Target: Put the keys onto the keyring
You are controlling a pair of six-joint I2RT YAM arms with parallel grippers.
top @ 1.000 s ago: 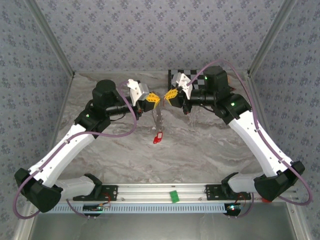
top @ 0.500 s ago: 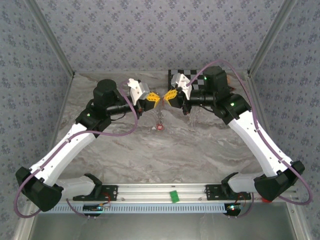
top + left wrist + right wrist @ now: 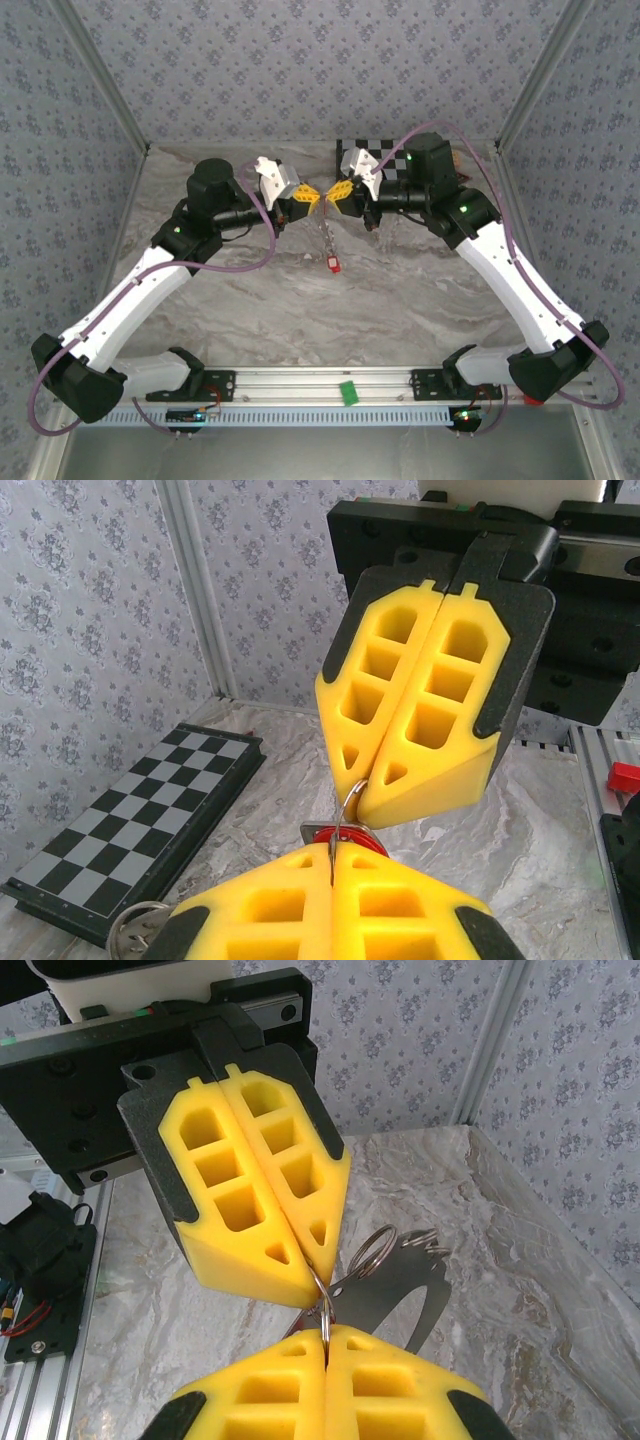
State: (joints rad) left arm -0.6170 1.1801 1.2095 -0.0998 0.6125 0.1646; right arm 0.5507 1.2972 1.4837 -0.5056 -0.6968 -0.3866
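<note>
1. Swung since a moment ago, the red key now hangs below the meeting tips, slightly toward the right arm's side.
2. Tip to tip, the left pincer and right pincer are each clamped tight on the keyring wire.
3. From the right wrist, a flat grey metal piece with small rings shows just behind the tips. The left wrist shows a chessboard instead.
4. Foam hides most of the loop, and the key count is unclear.
</note>
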